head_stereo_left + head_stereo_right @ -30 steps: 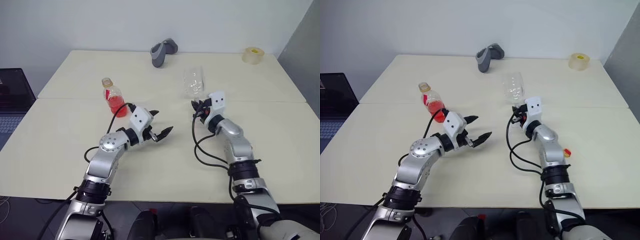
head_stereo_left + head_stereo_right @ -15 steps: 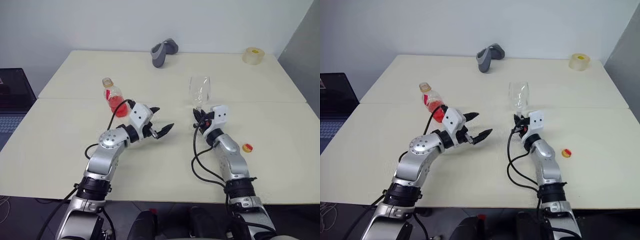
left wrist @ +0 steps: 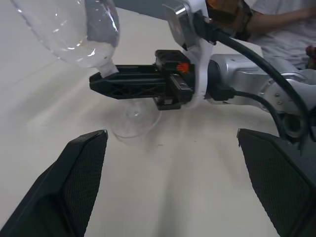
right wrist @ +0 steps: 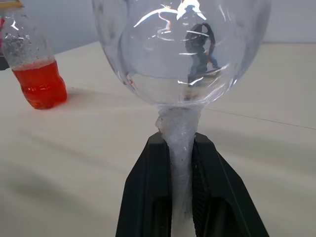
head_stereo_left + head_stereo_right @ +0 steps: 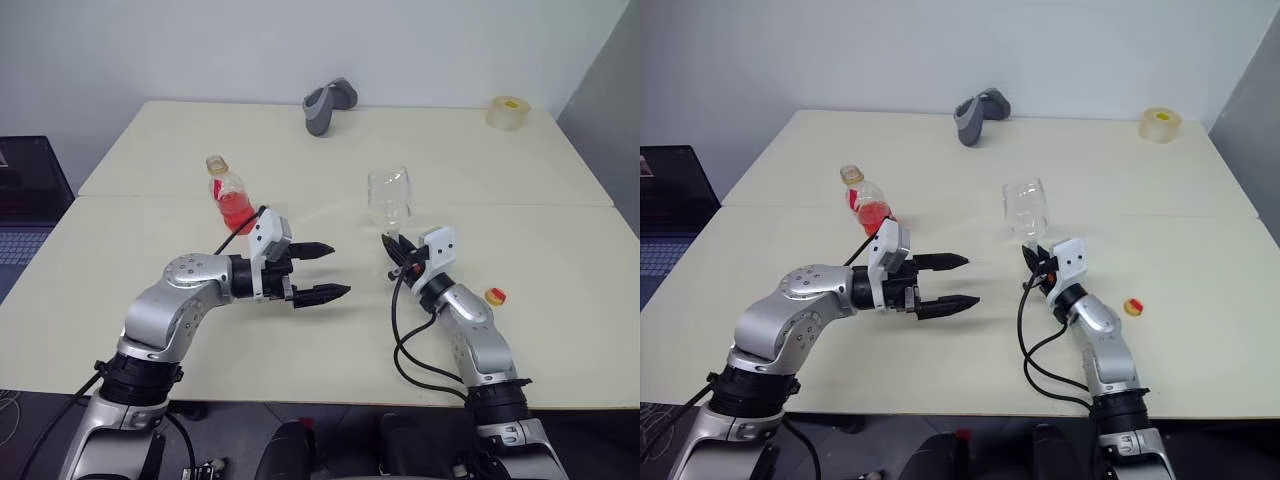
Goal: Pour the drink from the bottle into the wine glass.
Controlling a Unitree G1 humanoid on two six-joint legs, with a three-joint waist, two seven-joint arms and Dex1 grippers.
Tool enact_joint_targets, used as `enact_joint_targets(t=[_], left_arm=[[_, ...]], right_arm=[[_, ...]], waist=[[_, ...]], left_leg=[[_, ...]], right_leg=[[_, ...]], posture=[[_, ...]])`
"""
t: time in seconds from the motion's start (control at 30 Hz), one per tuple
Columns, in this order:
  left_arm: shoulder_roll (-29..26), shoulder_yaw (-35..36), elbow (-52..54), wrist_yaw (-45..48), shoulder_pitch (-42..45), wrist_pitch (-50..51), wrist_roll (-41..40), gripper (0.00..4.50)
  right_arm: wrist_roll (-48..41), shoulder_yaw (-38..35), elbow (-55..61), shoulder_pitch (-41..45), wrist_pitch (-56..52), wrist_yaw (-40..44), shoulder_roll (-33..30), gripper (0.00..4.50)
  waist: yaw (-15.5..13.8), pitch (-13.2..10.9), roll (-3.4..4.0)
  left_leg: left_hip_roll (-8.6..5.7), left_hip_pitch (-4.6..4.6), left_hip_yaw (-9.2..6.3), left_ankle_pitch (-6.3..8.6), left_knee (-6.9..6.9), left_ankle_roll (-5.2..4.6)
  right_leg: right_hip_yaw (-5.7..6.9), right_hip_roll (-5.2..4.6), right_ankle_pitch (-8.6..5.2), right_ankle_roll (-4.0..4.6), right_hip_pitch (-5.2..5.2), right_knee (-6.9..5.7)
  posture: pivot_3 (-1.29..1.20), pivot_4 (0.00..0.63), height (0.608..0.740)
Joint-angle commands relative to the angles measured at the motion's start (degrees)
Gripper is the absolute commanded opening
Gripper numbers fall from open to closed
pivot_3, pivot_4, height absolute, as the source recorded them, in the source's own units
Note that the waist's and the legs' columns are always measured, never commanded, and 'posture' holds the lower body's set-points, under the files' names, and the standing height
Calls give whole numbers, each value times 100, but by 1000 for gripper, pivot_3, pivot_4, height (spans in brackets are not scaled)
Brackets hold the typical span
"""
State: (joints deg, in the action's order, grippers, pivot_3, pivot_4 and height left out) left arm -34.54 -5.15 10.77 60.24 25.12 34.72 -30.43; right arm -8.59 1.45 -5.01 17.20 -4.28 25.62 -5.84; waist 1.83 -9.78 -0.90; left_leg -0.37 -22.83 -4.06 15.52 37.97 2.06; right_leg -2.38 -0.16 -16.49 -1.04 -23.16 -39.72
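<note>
The bottle (image 5: 228, 193) stands upright on the table's left half, with the red drink (image 4: 40, 88) filling its lower part. My left gripper (image 5: 338, 268) is open and empty. It lies level in front of the bottle and to its right, pointing toward the wine glass (image 5: 388, 194). My right gripper (image 4: 178, 143) is shut on the glass's thin stem, just under the empty bowl (image 3: 74, 29). The glass leans slightly. Its round foot (image 3: 133, 123) is at the tabletop; I cannot tell whether it touches.
A small yellow-and-red cap (image 5: 494, 295) lies on the table right of my right arm. A grey object (image 5: 328, 103) and a tape roll (image 5: 507, 110) sit at the far edge. A laptop (image 5: 25, 200) is off the table's left side. A person's arm (image 3: 276, 19) is beyond the table.
My right gripper has drawn the wine glass back toward me and lower. My left gripper has pulled back and turned so that it points right at the glass, still open.
</note>
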Motion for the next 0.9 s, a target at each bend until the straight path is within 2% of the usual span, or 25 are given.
enact_joint_targets(t=[0.03, 0.2, 0.63, 0.9], left_arm=[[-71, 60, 162, 84, 8, -24, -72, 4500], [-18, 72, 46, 3, 52, -121, 29, 4500], [46, 10, -40, -71, 68, -297, 194, 4500], [-33, -41, 108, 131, 100, -333, 181, 4500]], right_arm=[[-42, 89, 82, -254, -27, 96, -79, 181], [-89, 82, 169, -369, -62, 63, -92, 181], [-111, 22, 67, -295, -58, 74, -284, 4475], [-27, 92, 193, -423, -62, 125, -474, 4475]], waist=[[0, 1, -1], [0, 2, -1], [2, 1, -1], [2, 1, -1]], left_leg=[[0, 0, 0, 0, 0, 0], [1, 1, 0, 0, 0, 0], [1, -1, 2, 0, 0, 0], [1, -1, 2, 0, 0, 0]], right_leg=[[0, 0, 0, 0, 0, 1], [-1, 0, 0, 0, 1, 1], [-2, 0, 0, 1, -2, -1], [-2, 1, -1, 1, -2, -1]], posture=[[0, 150, 740], [0, 150, 740], [0, 150, 740], [0, 150, 740]])
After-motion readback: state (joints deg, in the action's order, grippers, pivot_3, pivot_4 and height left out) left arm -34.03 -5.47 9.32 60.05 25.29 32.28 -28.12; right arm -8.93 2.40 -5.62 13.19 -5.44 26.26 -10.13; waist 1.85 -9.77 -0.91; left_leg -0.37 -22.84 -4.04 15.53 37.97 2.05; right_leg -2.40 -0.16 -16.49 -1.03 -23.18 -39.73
